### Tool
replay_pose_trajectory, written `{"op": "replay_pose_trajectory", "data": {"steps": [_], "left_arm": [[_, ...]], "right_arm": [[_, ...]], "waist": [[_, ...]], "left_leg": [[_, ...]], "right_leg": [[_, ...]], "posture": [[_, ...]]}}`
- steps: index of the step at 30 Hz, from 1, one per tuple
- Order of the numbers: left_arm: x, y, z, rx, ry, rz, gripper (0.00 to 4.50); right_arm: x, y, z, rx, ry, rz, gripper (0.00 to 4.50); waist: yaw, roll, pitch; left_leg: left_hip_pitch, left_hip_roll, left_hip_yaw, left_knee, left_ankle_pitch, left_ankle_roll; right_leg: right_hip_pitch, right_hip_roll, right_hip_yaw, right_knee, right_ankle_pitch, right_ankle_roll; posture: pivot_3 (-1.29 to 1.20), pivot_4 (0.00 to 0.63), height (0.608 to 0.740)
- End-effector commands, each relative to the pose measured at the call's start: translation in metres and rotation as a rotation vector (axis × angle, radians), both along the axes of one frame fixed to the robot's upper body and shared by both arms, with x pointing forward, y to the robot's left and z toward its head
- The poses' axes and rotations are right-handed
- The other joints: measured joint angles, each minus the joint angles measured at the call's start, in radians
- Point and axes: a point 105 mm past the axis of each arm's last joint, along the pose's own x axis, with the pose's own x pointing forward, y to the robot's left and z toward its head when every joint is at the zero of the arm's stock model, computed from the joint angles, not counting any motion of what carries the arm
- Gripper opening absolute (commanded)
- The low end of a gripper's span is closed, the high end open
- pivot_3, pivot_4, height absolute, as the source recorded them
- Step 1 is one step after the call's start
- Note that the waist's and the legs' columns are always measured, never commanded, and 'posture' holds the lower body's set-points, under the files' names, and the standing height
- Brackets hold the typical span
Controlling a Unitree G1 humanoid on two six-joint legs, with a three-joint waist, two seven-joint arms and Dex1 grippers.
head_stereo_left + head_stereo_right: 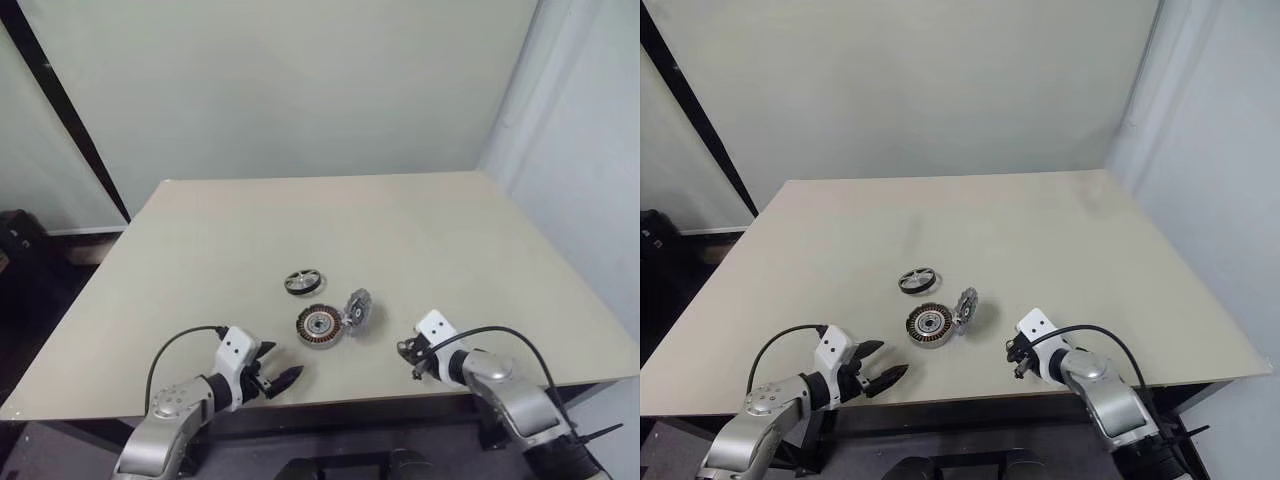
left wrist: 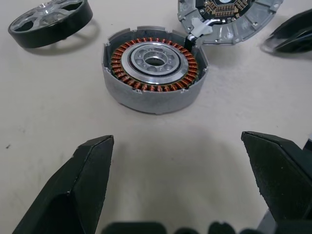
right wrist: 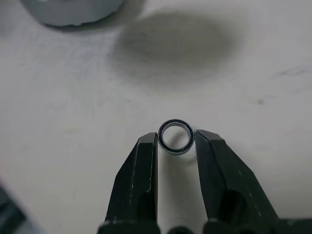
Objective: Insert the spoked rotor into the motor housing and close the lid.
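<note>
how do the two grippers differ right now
The left gripper has its black fingers spread wide with nothing between them, aimed at the copper-wound housing. The right gripper has its fingers drawn close together, pinching a small ring at their tips, over bare table. Both sit low near the table's front edge and have two black fingers.

Even soft overhead light, faint shadows, sharp close-ups, no glare

In the left wrist view, the lid and the spoked rotor are cut off by the picture's edge. In the right wrist view, the motor housing is cropped to a blurred sliver of grey wall.
</note>
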Motion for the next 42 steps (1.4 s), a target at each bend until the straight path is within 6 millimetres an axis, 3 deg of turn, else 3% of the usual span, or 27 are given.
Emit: {"op": "replay_pose_trajectory", "data": {"steps": [1, 10, 17, 22, 32, 42], "left_arm": [[0.010, 0.013, 0.014, 0.013, -0.058, 0.029, 4.50], [0.013, 0.029, 0.015, 0.009, -0.046, 0.062, 4.50], [0.015, 0.030, 0.016, 0.004, -0.048, 0.068, 4.50], [0.016, 0.021, 0.018, -0.010, -0.068, 0.054, 4.50], [0.015, 0.016, 0.019, -0.016, -0.080, 0.049, 4.50], [0.013, 0.015, 0.018, -0.021, -0.093, 0.062, 4.50]], "right_arm": [[-0.013, 0.016, 0.026, 0.033, 0.011, 0.106, 0.80], [-0.029, 0.054, 0.068, 0.110, 0.012, 0.275, 0.80], [-0.023, 0.091, 0.089, 0.183, -0.025, 0.350, 0.80], [-0.007, 0.114, 0.088, 0.181, -0.054, 0.344, 0.80], [0.016, 0.155, 0.074, 0.154, -0.100, 0.339, 0.80], [0.036, 0.181, 0.058, 0.160, -0.147, 0.276, 0.80]], "waist": [[0.000, 0.000, 0.000], [0.000, -0.001, 0.001], [0.000, -0.001, 0.001], [0.000, -0.002, 0.000], [0.000, -0.002, 0.000], [0.000, -0.002, 0.000]], "left_leg": [[0.000, 0.000, 0.000, 0.000, 0.000, 0.000], [-0.001, 0.001, 0.000, 0.000, -0.001, -0.001], [-0.002, 0.001, -0.001, -0.001, -0.001, -0.001], [-0.010, 0.000, -0.001, 0.000, 0.002, 0.003], [-0.009, 0.000, -0.001, -0.001, 0.002, 0.004], [-0.008, 0.000, -0.001, -0.001, 0.002, 0.004]], "right_leg": [[0.000, 0.000, 0.000, 0.000, 0.000, 0.000], [-0.001, -0.001, -0.001, -0.001, 0.000, 0.000], [-0.003, -0.001, -0.002, -0.001, 0.000, 0.000], [-0.011, 0.000, -0.001, 0.001, 0.000, 0.000], [-0.011, 0.001, -0.001, 0.003, 0.001, 0.001], [-0.011, 0.002, 0.000, 0.004, 0.002, 0.002]], "posture": [[0.00, 0.000, 0.740], [0.00, 0.000, 0.740], [0.00, 0.000, 0.740], [0.00, 0.000, 0.740], [0.00, 0.000, 0.740], [0.00, 0.000, 0.740]]}}
